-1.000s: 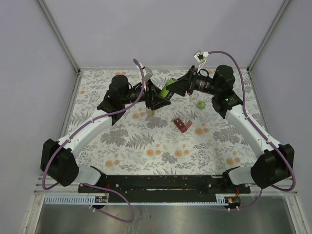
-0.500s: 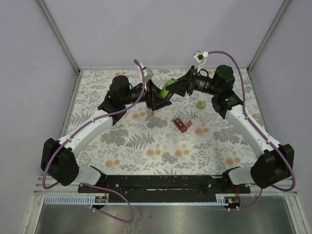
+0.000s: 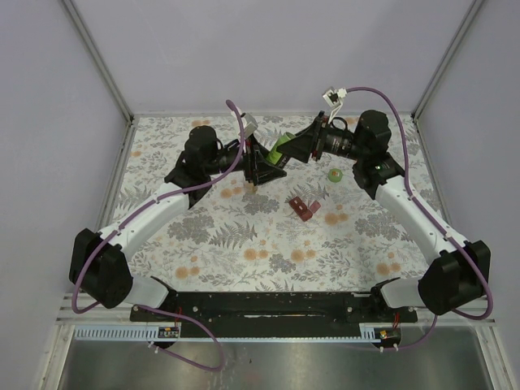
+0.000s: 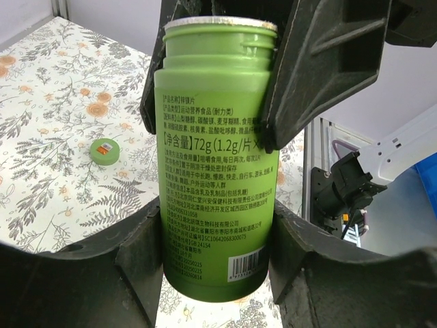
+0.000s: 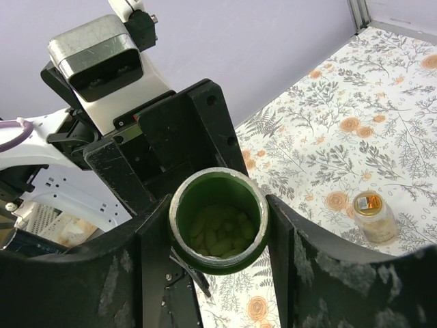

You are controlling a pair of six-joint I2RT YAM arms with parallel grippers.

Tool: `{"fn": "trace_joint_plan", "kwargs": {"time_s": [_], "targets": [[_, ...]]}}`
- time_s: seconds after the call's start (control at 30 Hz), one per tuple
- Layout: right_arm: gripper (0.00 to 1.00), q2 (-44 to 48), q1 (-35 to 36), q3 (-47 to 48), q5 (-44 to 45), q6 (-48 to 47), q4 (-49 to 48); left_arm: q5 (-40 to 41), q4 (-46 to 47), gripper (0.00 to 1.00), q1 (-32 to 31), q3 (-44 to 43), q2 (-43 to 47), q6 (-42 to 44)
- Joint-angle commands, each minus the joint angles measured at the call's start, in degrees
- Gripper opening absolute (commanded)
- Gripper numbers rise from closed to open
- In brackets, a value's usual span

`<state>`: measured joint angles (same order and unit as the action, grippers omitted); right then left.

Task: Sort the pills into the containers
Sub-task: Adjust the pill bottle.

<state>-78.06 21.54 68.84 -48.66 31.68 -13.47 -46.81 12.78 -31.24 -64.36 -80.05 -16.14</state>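
With the open bottle (image 4: pixel 215 150) held aloft beyond and left of the pill box (image 3: pixel 303 208), its base pinched by the left end effector (image 4: pixel 215 236) and its neck by the right end effector (image 5: pixel 218 205), I'd free one grip before tipping slowly, so the pills (image 5: pixel 213 236) trickle rather than spill.

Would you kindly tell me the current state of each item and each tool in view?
green bottle: uncapped, lifted, tilted, pills inside
green cap: off, lying on the cloth
small bottle: upright on the cloth, seemingly capped
pill box: on the cloth, lids unclear
left tool: shut on green bottle
right tool: shut on green bottle
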Motion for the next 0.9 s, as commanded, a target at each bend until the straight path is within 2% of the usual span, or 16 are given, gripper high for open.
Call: {"fn": "trace_joint_plan", "kwargs": {"time_s": [0.0,0.1,0.4,0.67,0.87], "targets": [[0.4,2.7,0.3,-0.3,1.2,-2.9,0.1,-2.1,0.8,0.0,-0.2,-1.8,0.9,1.9],[0.57,2.4,0.3,0.2,1.4,-3.9,1.9,-2.1,0.7,0.0,-0.2,-1.5,1.2,2.3],[0.83,3.1,0.3,0.5,1.9,-6.3,4.8,-2.9,1.3,0.0,-0.3,-1.1,1.9,2.5],[0.97,4.5,0.3,1.7,1.9,-8.9,8.2,-2.8,0.0,0.0,-0.1,-0.6,2.6,4.7],[0.99,7.7,-0.3,2.8,4.8,-15.5,16.5,-2.9,0.1,0.0,1.2,0.5,3.8,6.1]]}}
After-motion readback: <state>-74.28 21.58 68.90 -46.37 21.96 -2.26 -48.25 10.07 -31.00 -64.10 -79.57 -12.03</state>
